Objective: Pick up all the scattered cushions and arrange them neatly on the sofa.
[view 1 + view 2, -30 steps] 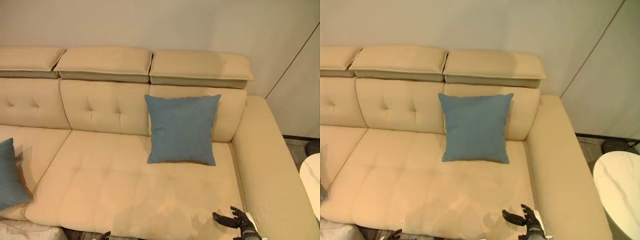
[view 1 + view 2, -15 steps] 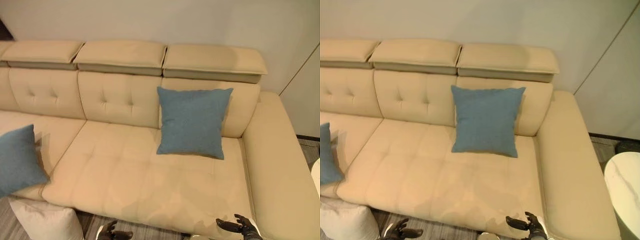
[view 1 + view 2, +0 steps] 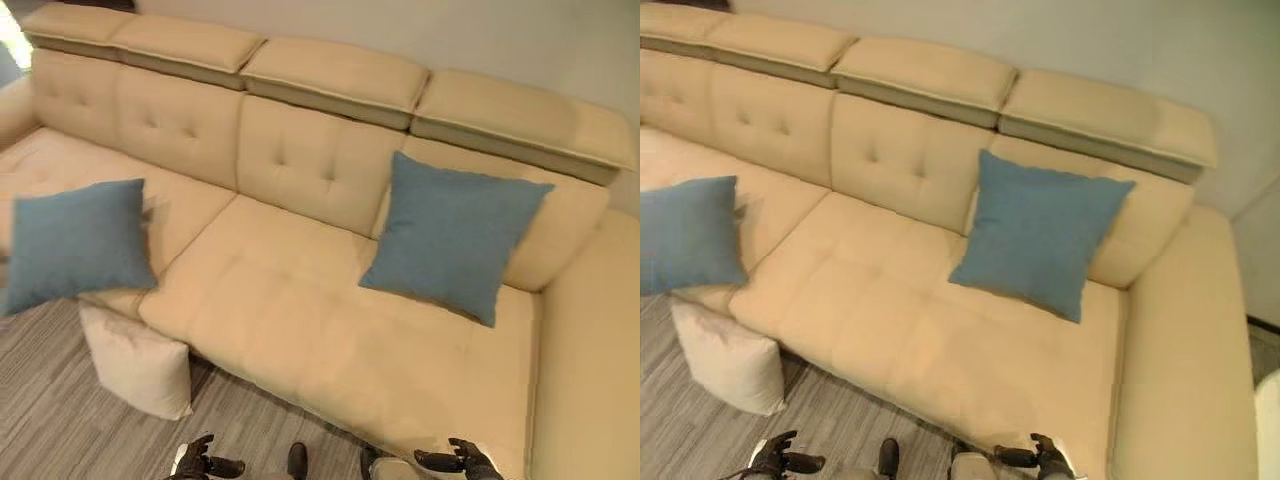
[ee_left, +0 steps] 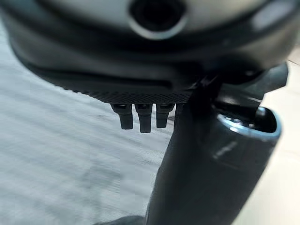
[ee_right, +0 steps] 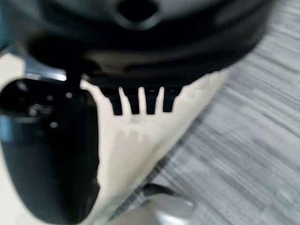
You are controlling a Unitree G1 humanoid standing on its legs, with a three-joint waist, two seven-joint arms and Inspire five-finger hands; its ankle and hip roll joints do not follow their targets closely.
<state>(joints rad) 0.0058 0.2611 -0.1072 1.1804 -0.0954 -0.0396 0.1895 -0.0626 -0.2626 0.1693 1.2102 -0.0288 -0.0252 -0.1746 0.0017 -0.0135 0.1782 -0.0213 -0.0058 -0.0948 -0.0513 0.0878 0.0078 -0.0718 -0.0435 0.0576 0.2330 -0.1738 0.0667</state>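
Cushions first, from my feet outward: my left hand (image 3: 203, 462) hangs low over the grey striped floor (image 3: 60, 430), fingers loose and holding nothing, and my right hand (image 3: 462, 460) sits at the sofa's (image 3: 300, 320) front edge, fingers spread, also empty. 1 white cushion (image 3: 135, 362) stands on the floor against the sofa front. Above it, 1 blue cushion (image 3: 78, 243) tips over the seat edge. Farther back, a 2nd blue cushion (image 3: 452, 234) leans on the backrest.

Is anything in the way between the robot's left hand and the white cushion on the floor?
Nothing visible: grey striped floor lies bare between the open left hand and the white cushion leaning against the beige sofa.
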